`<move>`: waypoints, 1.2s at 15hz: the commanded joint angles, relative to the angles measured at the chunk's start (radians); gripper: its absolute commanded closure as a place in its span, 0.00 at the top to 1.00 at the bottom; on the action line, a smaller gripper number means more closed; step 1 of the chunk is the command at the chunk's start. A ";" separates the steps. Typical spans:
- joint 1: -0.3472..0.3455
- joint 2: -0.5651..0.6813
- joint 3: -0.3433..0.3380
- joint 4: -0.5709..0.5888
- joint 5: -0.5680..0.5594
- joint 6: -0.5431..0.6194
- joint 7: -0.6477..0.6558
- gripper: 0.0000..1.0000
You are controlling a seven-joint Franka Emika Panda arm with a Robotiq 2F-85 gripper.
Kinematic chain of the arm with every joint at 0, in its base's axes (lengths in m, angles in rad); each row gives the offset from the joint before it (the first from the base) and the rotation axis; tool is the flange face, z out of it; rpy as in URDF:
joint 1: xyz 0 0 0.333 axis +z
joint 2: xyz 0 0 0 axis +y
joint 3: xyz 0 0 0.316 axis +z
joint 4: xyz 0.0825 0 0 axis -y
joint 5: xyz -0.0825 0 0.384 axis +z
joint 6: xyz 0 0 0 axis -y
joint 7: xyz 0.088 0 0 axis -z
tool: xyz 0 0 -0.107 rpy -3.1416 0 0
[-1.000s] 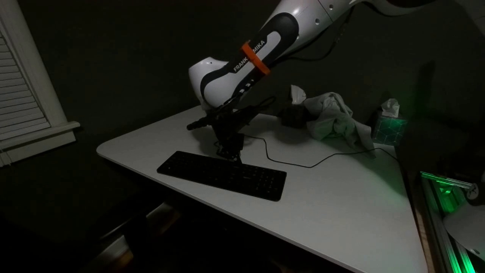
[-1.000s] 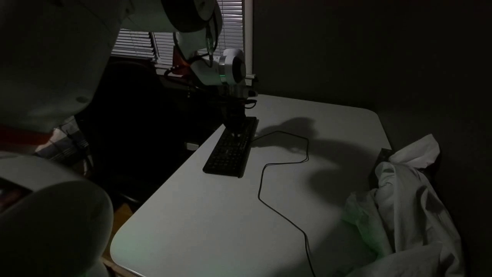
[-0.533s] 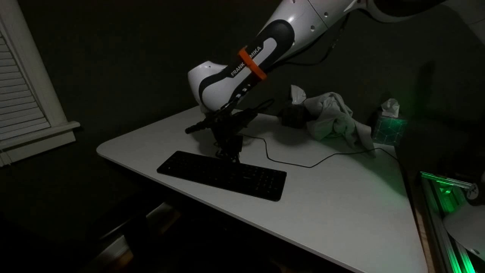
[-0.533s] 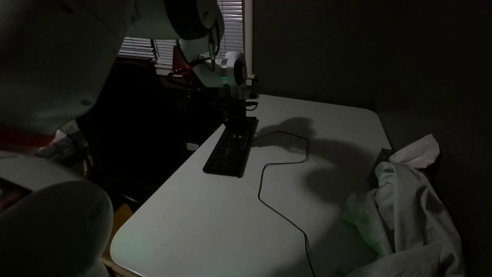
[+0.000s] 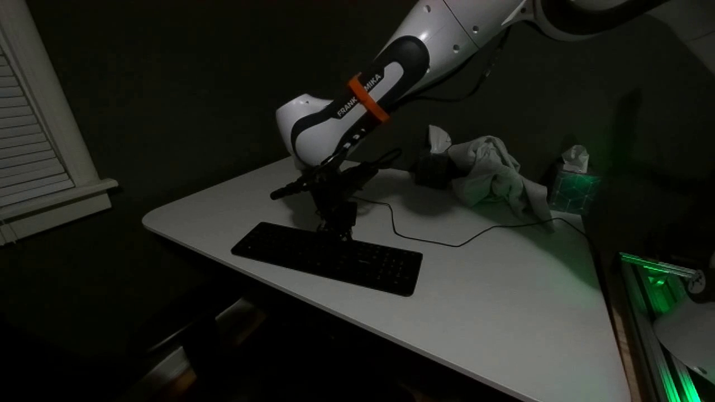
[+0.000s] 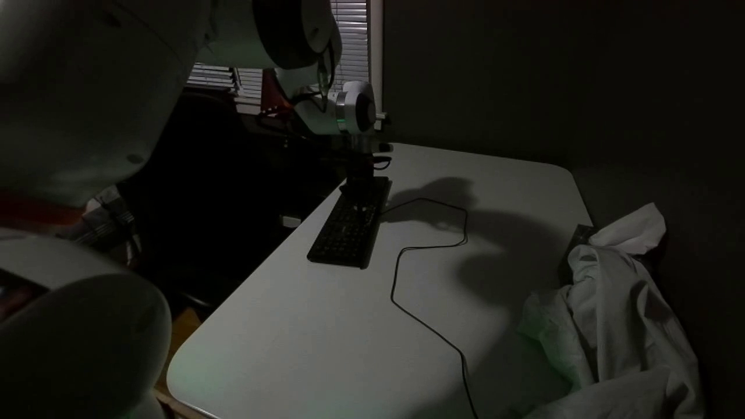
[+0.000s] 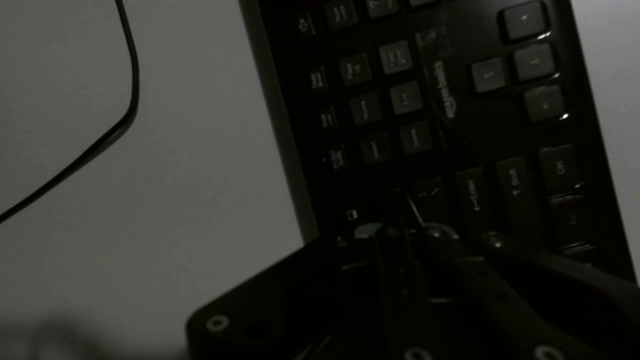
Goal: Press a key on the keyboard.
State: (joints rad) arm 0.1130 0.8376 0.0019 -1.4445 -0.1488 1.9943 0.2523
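The keyboard (image 5: 327, 258), long, flat and black, lies on the white table in both exterior views (image 6: 343, 233). Its arrow keys, Enter key (image 7: 472, 195) and right Shift key (image 7: 515, 187) show in the wrist view. My dark gripper points down over the middle of the keyboard, near its cable-side edge (image 5: 342, 237). In the wrist view, the fingertips (image 7: 404, 200) look closed together with nothing between them, beside the backslash key (image 7: 431, 197). The keys under the gripper are hidden. I cannot tell whether the tips touch a key.
A thin dark cable (image 5: 424, 240) runs across the white table (image 5: 491, 312). A crumpled pale cloth (image 5: 491, 167) and a tissue box (image 5: 573, 190) stand at the table's far side by the wall. The scene is dim.
The arm and gripper have come down a little toward the keyboard, with a slight shift sideways. The keyboard, cable and cloth have not moved.
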 commanded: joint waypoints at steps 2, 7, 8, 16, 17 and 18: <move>0.002 0.040 -0.010 0.049 0.027 -0.041 -0.020 0.00; 0.000 0.052 -0.010 0.065 0.034 -0.056 -0.023 0.00; 0.000 0.055 -0.010 0.069 0.035 -0.060 -0.024 0.00; -0.001 0.058 -0.012 0.072 0.040 -0.062 -0.024 0.00; -0.001 0.059 -0.012 0.072 0.040 -0.062 -0.024 0.00; -0.001 0.060 -0.012 0.073 0.040 -0.063 -0.024 0.00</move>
State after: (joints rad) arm 0.1102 0.8597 -0.0011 -1.4051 -0.1272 1.9557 0.2477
